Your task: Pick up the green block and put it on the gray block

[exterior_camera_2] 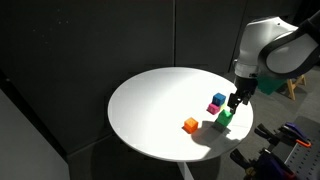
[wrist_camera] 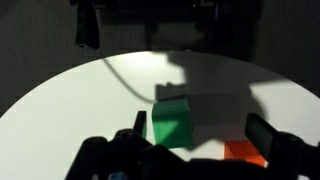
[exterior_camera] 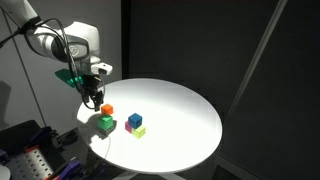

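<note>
The small cube of dark green [exterior_camera: 106, 124] stands on a gray block on the round white tabletop [exterior_camera: 185, 105], in the lower left of the frame in an exterior view, near the tabletop's edge. The black end effector [exterior_camera: 92, 99] hangs just above it with its fingers apart, holding nothing. A small orange cube [exterior_camera: 107, 110] stands just beside the green one. A blue cube [exterior_camera: 135, 120] and a lime cube [exterior_camera: 138, 131] stand further to the right.

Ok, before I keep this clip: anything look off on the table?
Nothing spilled or tipped. The orange block sits flat on the table, the green block rests on a gray one and the blue block on a magenta one.
</note>
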Motion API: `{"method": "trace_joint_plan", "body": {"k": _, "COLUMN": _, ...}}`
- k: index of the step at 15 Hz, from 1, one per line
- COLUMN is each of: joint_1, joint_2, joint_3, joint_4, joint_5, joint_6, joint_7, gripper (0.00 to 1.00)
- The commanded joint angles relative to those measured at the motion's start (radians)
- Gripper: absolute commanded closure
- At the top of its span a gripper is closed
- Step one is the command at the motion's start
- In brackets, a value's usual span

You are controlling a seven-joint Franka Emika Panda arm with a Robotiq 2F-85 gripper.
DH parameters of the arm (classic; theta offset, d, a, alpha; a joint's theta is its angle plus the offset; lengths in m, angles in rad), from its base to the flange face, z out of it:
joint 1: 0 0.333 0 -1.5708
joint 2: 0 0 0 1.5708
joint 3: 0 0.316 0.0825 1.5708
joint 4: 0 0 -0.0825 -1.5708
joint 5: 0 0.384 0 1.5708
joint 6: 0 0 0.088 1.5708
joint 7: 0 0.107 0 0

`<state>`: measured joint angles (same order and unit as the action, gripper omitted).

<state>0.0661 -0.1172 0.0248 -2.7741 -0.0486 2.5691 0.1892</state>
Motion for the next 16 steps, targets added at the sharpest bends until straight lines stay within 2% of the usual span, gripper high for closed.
{"method": "trace_joint_plan", "body": {"k": 1, "joint_1": -0.036, "joint_2": -0.088, "joint_3": 0.018, "joint_4": 0.003, "joint_5": -0.055, "joint_6": -0.064, "joint_7": 0.052, "gripper": 0.0}}
{"method": "trace_joint_plan", "body": {"k": 7, "joint_1": -0.068, "joint_2": -0.197, "joint_3": 0.027, "joint_4": -0.005, "joint_5": -0.053, "joint_6": -0.097, "joint_7": 0.071, "gripper": 0.0}}
{"method": "trace_joint_plan", "body": {"k": 16, "joint_1": -0.067, "joint_2": -0.317, "joint_3": 0.014, "joint_4": 0.0, "joint_5": 0.006, "joint_6": -0.152, "joint_7": 0.036, "gripper": 0.0}}
